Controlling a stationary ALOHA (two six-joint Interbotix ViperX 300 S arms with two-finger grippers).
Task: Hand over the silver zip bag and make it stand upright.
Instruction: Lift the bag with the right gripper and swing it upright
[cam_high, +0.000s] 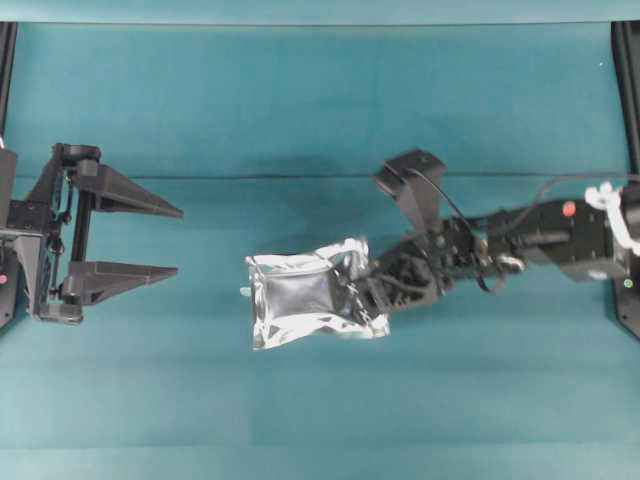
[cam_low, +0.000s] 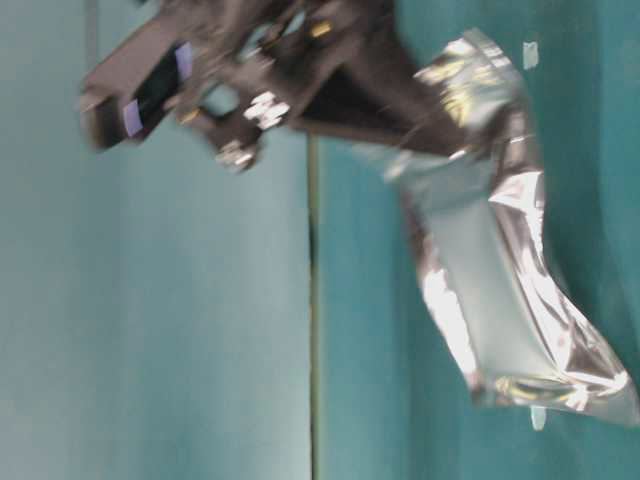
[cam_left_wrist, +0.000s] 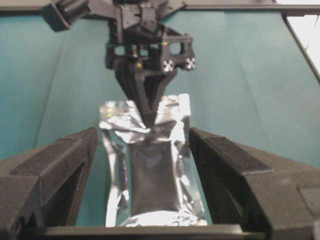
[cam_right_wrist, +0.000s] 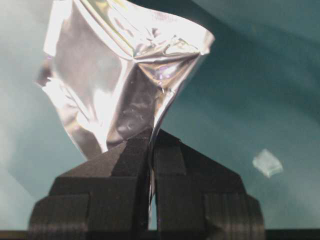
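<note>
1. At the left edge of the overhead view the left gripper (cam_high: 178, 241) is seen spread wide, nothing held between its two fingers, which point right across the teal table (cam_high: 300, 110).
2. A bare stretch of cloth is seen between those fingertips and the silver zip bag (cam_high: 305, 295); gripper and bag are apart.
3. The bag is found near the middle of the table, its long axis running left to right, its darker centre panel facing up in the overhead view.
4. The bag's right short edge is pinched by the right gripper (cam_high: 362, 288), whose fingers are clamped together on the foil.
5. That clamping is shown most plainly in the right wrist view: the two fingers (cam_right_wrist: 120, 165) are pressed flat against each other with the crinkled bag (cam_right_wrist: 115, 75) rising out of the seam.
6. Only the left wrist view shows the line-up: the bag (cam_left_wrist: 152, 170) is framed between the spread left fingers (cam_left_wrist: 60, 165), with the right gripper (cam_left_wrist: 150, 117) gripping its far end.
7. Only the table-level view gives height: the bag (cam_low: 500, 270) is seen, blurred, held by the right gripper (cam_low: 440, 135), its free end resting on the cloth.
8. A small pale scrap (cam_right_wrist: 267, 163) is seen on the cloth right of the fingers in the right wrist view.
9. Open cloth is seen above and below the bag overhead.
</note>
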